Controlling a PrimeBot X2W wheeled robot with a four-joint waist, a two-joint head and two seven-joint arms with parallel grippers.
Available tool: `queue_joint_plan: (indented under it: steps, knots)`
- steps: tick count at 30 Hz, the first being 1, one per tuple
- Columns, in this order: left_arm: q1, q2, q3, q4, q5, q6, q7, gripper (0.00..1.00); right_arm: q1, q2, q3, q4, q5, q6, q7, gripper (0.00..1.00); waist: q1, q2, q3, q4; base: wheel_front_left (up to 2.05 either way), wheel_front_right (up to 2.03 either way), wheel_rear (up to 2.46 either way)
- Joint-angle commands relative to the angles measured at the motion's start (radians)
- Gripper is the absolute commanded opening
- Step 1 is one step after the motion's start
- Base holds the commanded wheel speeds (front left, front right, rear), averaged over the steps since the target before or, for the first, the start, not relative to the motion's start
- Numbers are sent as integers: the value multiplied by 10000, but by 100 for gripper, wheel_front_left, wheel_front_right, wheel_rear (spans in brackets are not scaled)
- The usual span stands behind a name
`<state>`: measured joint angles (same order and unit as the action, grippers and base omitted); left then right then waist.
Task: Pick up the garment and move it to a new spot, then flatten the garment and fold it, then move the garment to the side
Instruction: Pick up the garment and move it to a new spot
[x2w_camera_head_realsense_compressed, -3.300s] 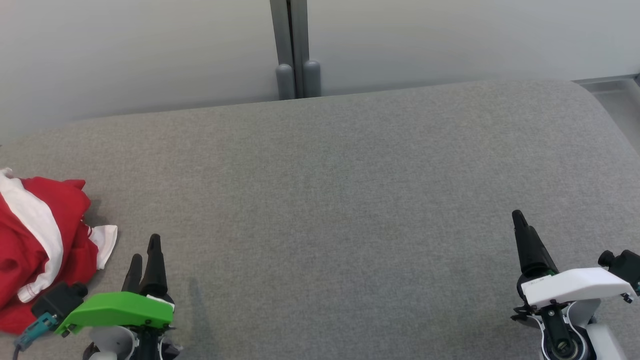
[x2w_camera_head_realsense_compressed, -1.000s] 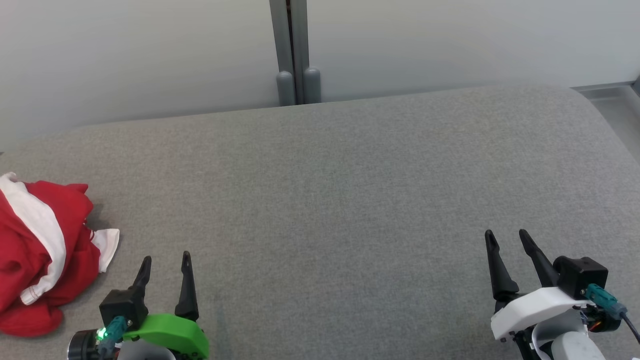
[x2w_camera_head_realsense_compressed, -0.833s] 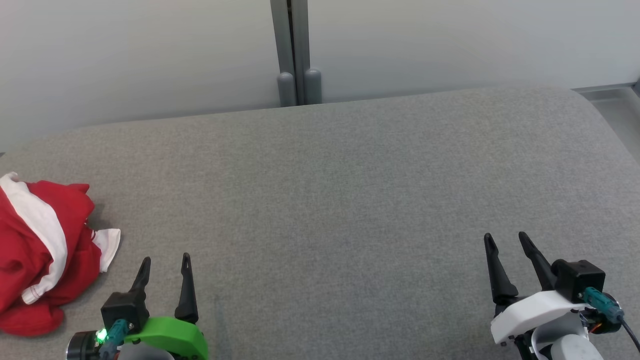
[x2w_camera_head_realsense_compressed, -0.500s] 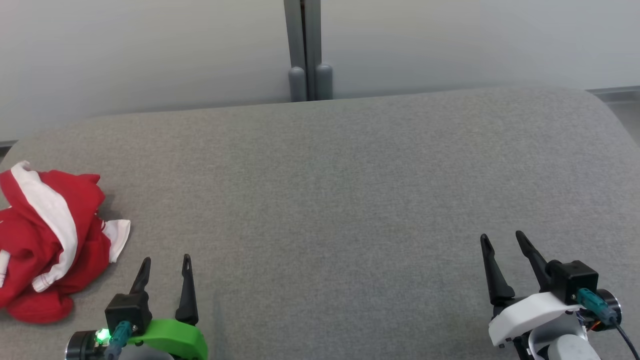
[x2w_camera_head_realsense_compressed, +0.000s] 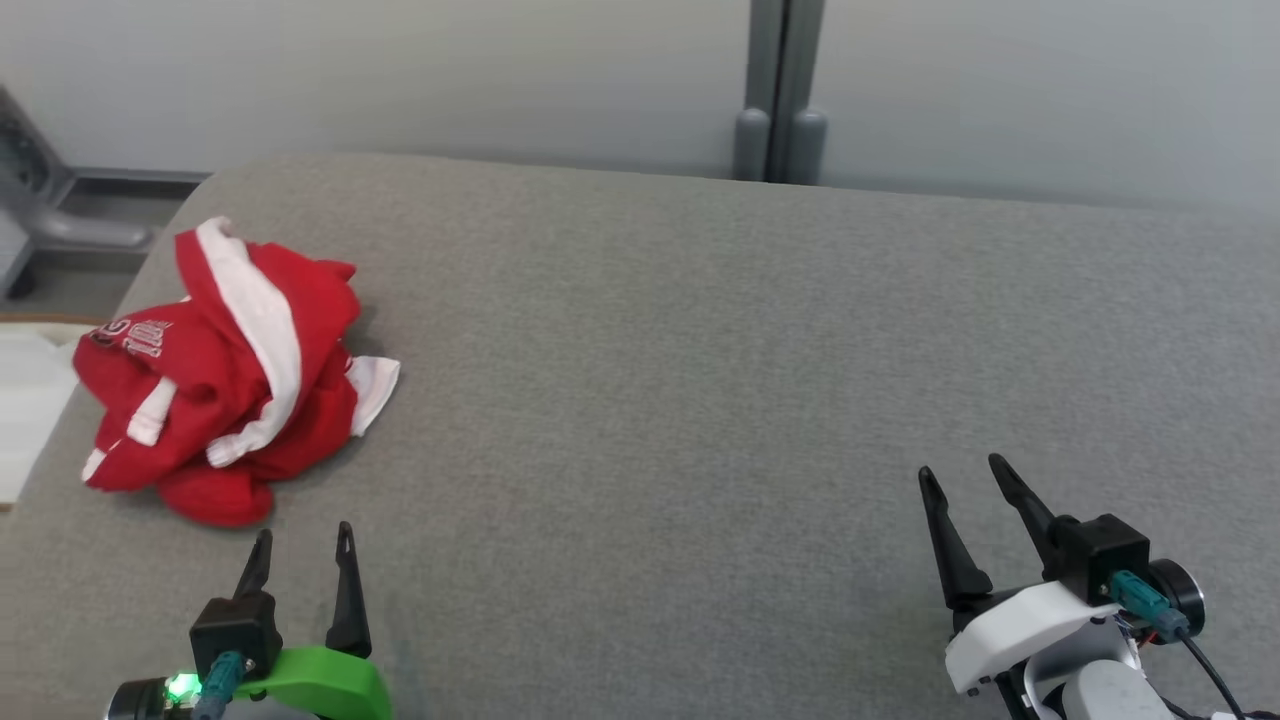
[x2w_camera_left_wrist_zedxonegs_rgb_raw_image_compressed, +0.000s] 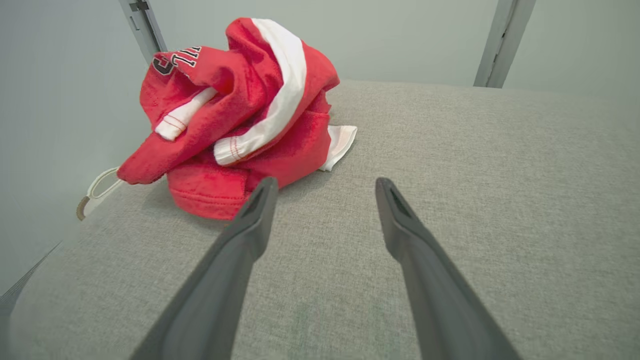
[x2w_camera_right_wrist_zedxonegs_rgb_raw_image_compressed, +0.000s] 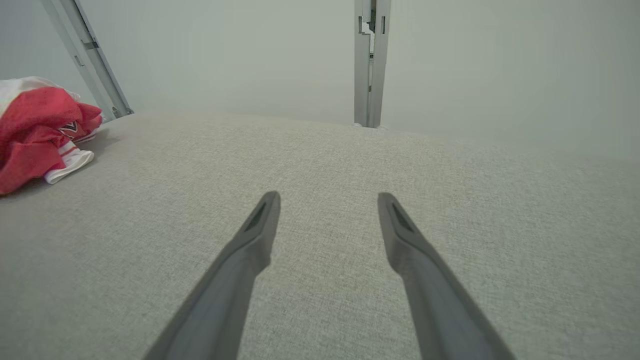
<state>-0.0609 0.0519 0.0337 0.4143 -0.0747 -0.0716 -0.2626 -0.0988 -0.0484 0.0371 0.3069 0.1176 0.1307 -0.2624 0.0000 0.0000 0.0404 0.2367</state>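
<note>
Find the crumpled red cotton garment with white bands in a heap on the far left part of the grey woven fabric surface, close to its left edge and well apart from the open middle. Judge the step in hand as the first pick-up, not yet done. Reach with the green-shelled left gripper, empty, long dark fingers spread wide, tips low over the surface and pointing at the near hem of the heap, near it but not touching. Aim for a thick raised fold on top, such as the red ridge beside the broad white band, rather than the thin white flap at the right side. Pinch deep, so as to take several layers and not only one. Lift straight up before carrying toward the middle, to avoid dragging. Mind the pale loop at the edge beside the heap, perhaps a cord or a strap, too unclear to tell. Keep the fingers away from it. Leave the white-shelled right gripper at the near right, also released and empty, fingers parted and pointing forward over bare surface, well apart from the garment. Bring it in later for the flattening.
</note>
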Motion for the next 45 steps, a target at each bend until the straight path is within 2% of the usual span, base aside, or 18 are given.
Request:
queue_joint_plan:
  steps: [1,10,19,25,34,41,45]
  knots:
    - [-50,4,87,47,-45,-2,-34,100,-132,-44,49,47,66,1,-30,100,0,0,215,1117,0,0,0]
    - [170,-8,626,167,-343,219,-25,100,-362,-51,523,210,146,-1,-27,100,0,0,395,2188,0,0,0]
    - [182,-9,774,246,-569,366,-24,100,-389,-53,571,305,147,-1,-24,100,0,0,512,2561,0,0,0]
    - [-279,-10,860,249,-644,264,-24,100,-543,-56,673,260,-121,-1,-24,100,0,0,848,2365,0,0,0]
    - [-2196,25,1396,727,-886,-375,-25,100,-1249,-53,718,81,-657,-1,-22,100,0,0,2078,1769,0,0,0]
    - [-4044,530,1581,1488,-1045,-597,-25,100,-1884,-53,857,-82,-933,-1,-22,100,0,0,3030,1234,0,0,0]
    - [-4827,929,1316,2019,-1351,-593,-24,100,-2098,-51,954,-145,-1011,-1,-22,100,0,0,3381,904,0,0,0]
